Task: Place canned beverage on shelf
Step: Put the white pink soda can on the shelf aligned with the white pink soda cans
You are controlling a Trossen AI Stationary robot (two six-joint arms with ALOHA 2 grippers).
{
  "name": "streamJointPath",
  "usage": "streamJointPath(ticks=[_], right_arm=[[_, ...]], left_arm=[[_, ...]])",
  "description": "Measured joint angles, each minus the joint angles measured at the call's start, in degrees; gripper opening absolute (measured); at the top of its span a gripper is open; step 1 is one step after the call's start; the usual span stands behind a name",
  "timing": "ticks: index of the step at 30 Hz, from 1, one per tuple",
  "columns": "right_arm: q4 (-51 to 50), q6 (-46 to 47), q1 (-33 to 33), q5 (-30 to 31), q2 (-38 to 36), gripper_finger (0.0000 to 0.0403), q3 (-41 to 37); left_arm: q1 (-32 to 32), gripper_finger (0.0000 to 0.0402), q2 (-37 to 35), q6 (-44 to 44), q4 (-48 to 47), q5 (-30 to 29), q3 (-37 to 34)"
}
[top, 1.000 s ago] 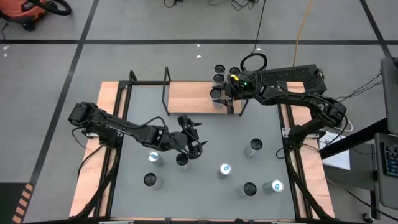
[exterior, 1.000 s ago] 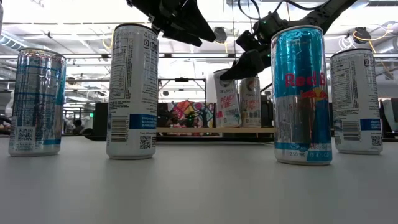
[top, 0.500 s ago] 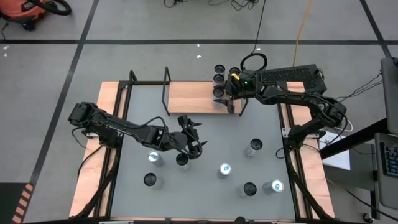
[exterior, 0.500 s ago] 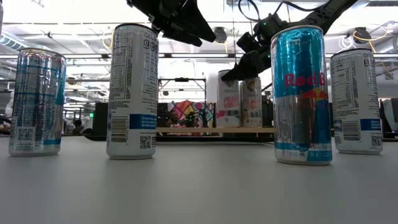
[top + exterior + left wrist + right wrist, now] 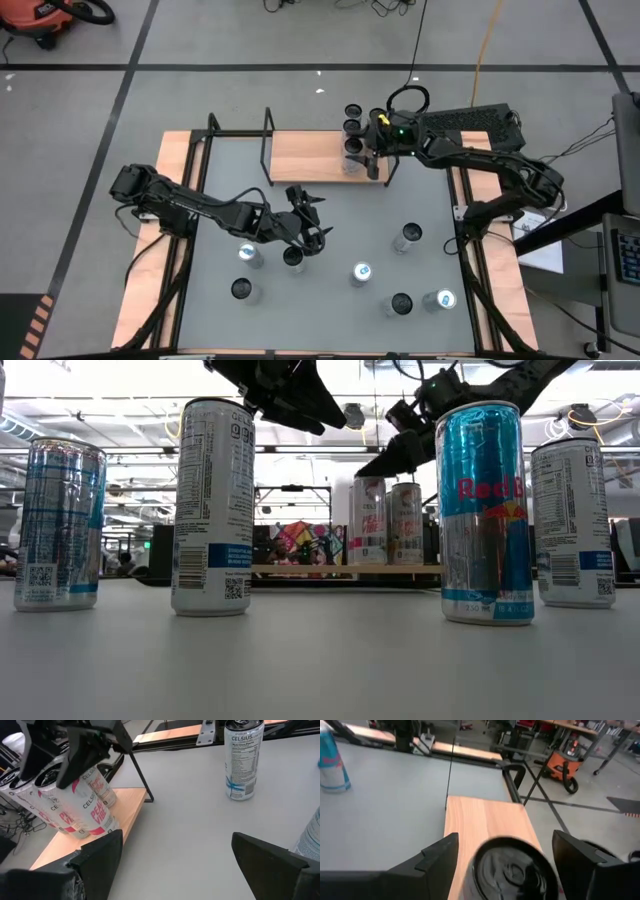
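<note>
Standing upright on the shelf (image 5: pixel 310 156) at its right end beside earlier cans: the canned beverage (image 5: pixel 352 160), seemingly delivered. Right tool (image 5: pixel 366 158) just above it, fingers spread, nothing gripped. Left tool (image 5: pixel 312 216) wide, empty, mid-worktop (image 5: pixel 340 240). Left, probably: seven loose cans (image 5: pixel 408 237).
</note>
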Motion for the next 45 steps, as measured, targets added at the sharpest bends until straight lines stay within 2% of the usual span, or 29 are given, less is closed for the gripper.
streamJointPath(ticks=[7, 10, 14, 17, 24, 32, 38, 45], right_arm=[[-0.07, 1.15, 0.26, -0.38, -2.93, 0.0256, 0.0], [-1.63, 2.13, 1.19, 4.36, -5.13, 0.0256, 0.0], [-9.69, 0.72, 3.28, 12.4, -9.2, 0.0247, 0.0], [-15.68, 2.06, 4.59, 15.43, -11.82, 0.0228, 0.0], [-25.83, 5.43, 5.06, 15.94, -13.7, 0.0161, 0.0], [-22.67, 5.53, 5.67, 15.75, -9.05, 0.0087, -0.02], [-21.44, 5.77, 5.65, 15.75, -6.07, 0.0061, -0.02], [-23.78, 8.31, 5.65, 15.66, -7.06, 0.0057, -0.02]], left_arm=[[0.0, 0.0368, 0.0, -0.02, -0.21, 0.0, 0.0], [0.0, 0.0368, 0.0, -0.09, -0.39, 0.01, 0.0], [0.0, 0.0368, 0.0, -0.13, -0.92, 0.0, -0.01], [0.0, 0.0368, 0.0, -0.13, -0.86, 0.02, -0.02], [0.0, 0.0368, 0.0, -0.13, -0.81, 0.02, -0.02], [0.0, 0.0368, 0.0, -0.16, -0.63, 0.02, -0.02], [0.0, 0.0368, 0.0, -0.46, -0.65, 0.02, -0.02], [0.22, 0.0368, 0.0, -0.52, -2.02, 0.0, -0.02]])
